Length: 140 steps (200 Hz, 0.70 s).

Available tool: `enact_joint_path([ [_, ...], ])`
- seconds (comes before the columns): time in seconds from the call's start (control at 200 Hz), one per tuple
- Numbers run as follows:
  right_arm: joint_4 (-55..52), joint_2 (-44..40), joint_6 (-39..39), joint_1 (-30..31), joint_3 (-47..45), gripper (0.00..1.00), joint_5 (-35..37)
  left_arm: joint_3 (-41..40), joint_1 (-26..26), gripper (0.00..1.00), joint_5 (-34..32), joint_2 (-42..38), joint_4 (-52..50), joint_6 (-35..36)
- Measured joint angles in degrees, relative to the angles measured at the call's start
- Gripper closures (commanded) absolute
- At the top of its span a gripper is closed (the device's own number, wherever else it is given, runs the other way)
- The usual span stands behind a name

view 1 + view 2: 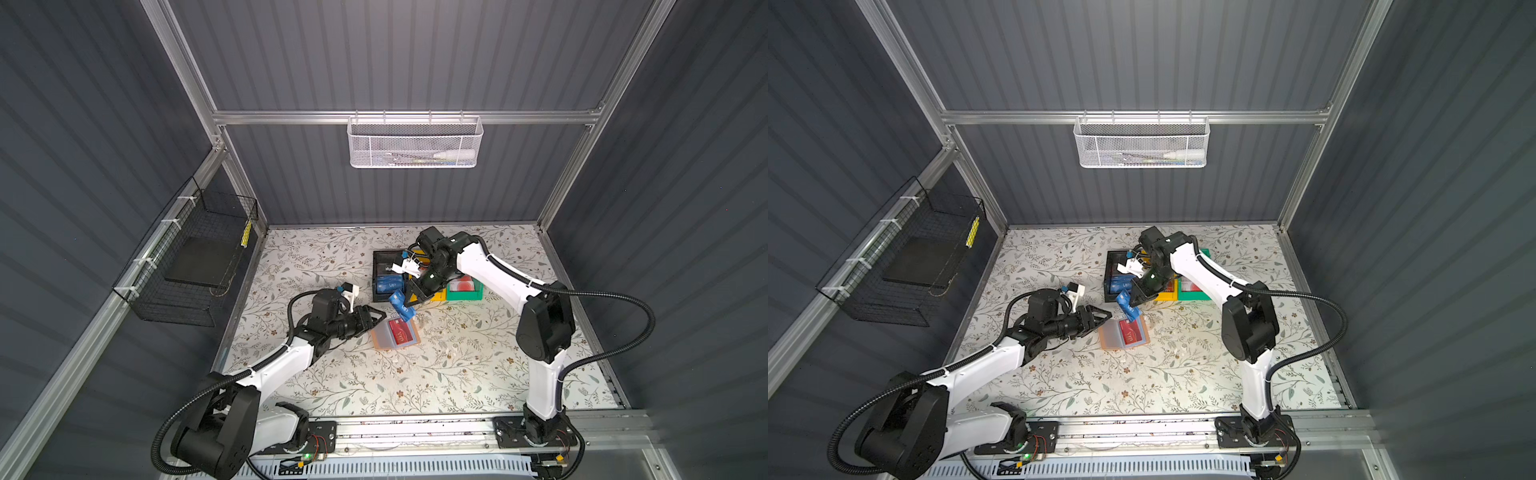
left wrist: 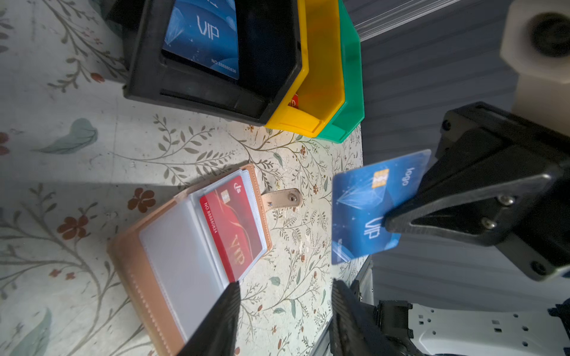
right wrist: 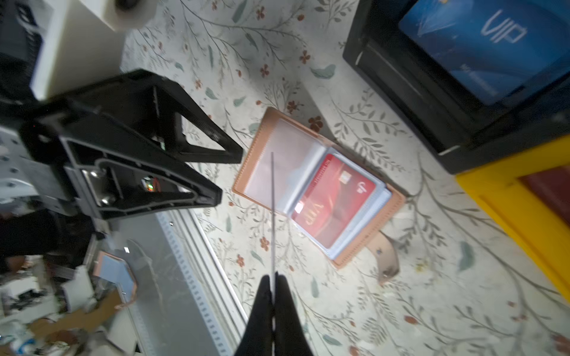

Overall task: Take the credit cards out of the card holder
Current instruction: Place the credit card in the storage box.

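The peach card holder [image 1: 380, 338] [image 1: 1106, 334] lies open on the flowered table, and a red VIP credit card [image 2: 234, 222] [image 3: 336, 200] sits in its clear sleeve. My right gripper [image 3: 273, 277] is shut on a blue VIP card [image 1: 402, 305] [image 2: 364, 209]. It holds this card in the air just beyond the holder, on the side towards the bins. The right wrist view shows that card edge-on. My left gripper [image 2: 285, 286] [image 1: 378, 316] is open and empty, and one finger [image 2: 222, 317] overlaps the holder's edge.
Black bin [image 1: 375, 274] [image 2: 185, 89], yellow bin [image 2: 320, 61] and green bin [image 2: 351, 77] stand in a row behind the holder. Another blue VIP card [image 2: 203, 34] lies in the black bin. A wire basket [image 1: 187, 266] hangs on the left wall.
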Motion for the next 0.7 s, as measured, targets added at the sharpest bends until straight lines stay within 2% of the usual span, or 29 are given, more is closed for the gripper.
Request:
enact_joint_path([
  [0.465, -11.58, 0.02, -22.12, 0.90, 6.93, 1.00, 12.92, 0.00, 0.00, 0.50, 0.02, 2.69, 0.04, 0.00],
  [0.55, -14.05, 0.70, -25.29, 1.01, 11.19, 1.00, 15.98, 0.00, 0.00, 0.50, 0.02, 3.10, 0.11, 0.00],
  [0.7, -17.94, 6.21, -29.49, 1.05, 24.92, 1.00, 20.92, 0.00, 0.00, 0.50, 0.02, 3.89, 0.13, -0.02],
])
